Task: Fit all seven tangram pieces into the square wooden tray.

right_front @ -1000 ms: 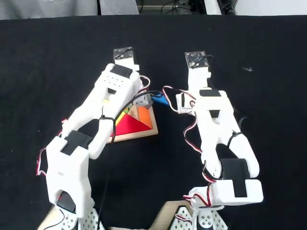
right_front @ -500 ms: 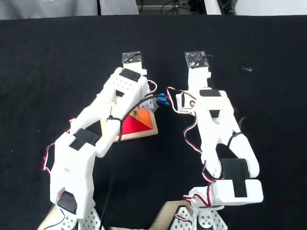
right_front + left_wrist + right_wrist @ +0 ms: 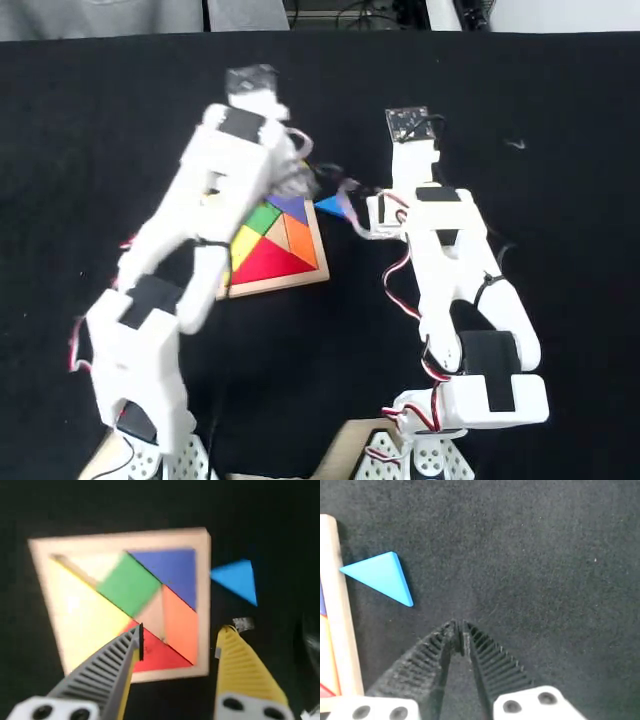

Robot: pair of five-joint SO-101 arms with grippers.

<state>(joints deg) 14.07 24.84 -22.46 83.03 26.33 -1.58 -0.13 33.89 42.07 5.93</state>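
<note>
- A light blue triangle (image 3: 328,205) lies flat on the black bench (image 3: 540,250). It sits just right of the far right corner of the square wooden tray (image 3: 275,285), outside the rim.
- The tray holds six pieces: yellow, pale, green, dark blue, orange and red. A small triangular gap (image 3: 152,612) of bare wood shows near the middle. It is probably the blue triangle's slot, so one piece seems left to place.
- The left jaws are spread wide and empty above the tray's right side. The blue triangle lies outside their span, beyond the rim.
- The right jaws are pressed together and empty over bare bench, near the triangle but apart from it.
</note>
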